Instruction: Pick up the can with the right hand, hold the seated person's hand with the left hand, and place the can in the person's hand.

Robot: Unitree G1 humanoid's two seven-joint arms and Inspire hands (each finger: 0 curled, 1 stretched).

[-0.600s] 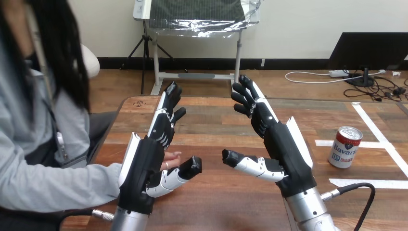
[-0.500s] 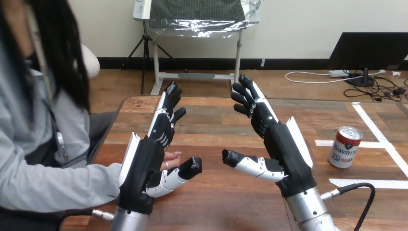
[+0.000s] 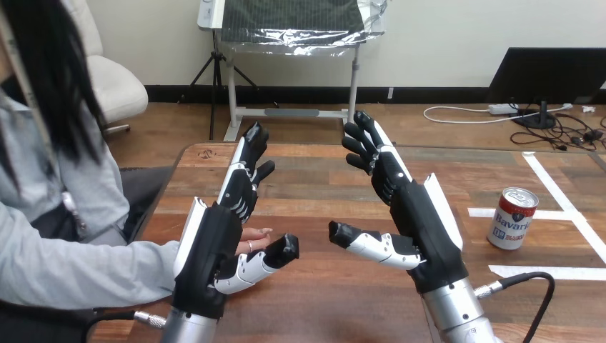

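Can upright at the frame's right, both robot hands open and away from it

Can (image 3: pixel 513 218) stands upright on the wooden table (image 3: pixel 321 182) in the right part of the frame, a little below mid-height, with its silver top showing. It sits among white tape strips (image 3: pixel 564 207) stuck to the tabletop, one running just behind it and another lying nearer the bottom edge. Nothing touches it.

The right hand (image 3: pixel 421 229) is raised over the table right of centre, well apart from the can. Its fingers stretch straight toward the upper middle of the frame and its thumb juts out sideways toward the left; it holds nothing.

The left hand (image 3: pixel 214 246) is in the lower left of the frame, in much the same pose: fingers straight and pointing up the frame, thumb spread out to the right, nothing in its grasp. The two thumbs point at each other across a bare gap of table.

The person's hand (image 3: pixel 254 238) reaches in from the left on a grey sleeve (image 3: pixel 78 261) and is partly hidden behind the left hand, its fingertips showing just above that hand's thumb. Whether the two touch cannot be told; no robot finger curls round it
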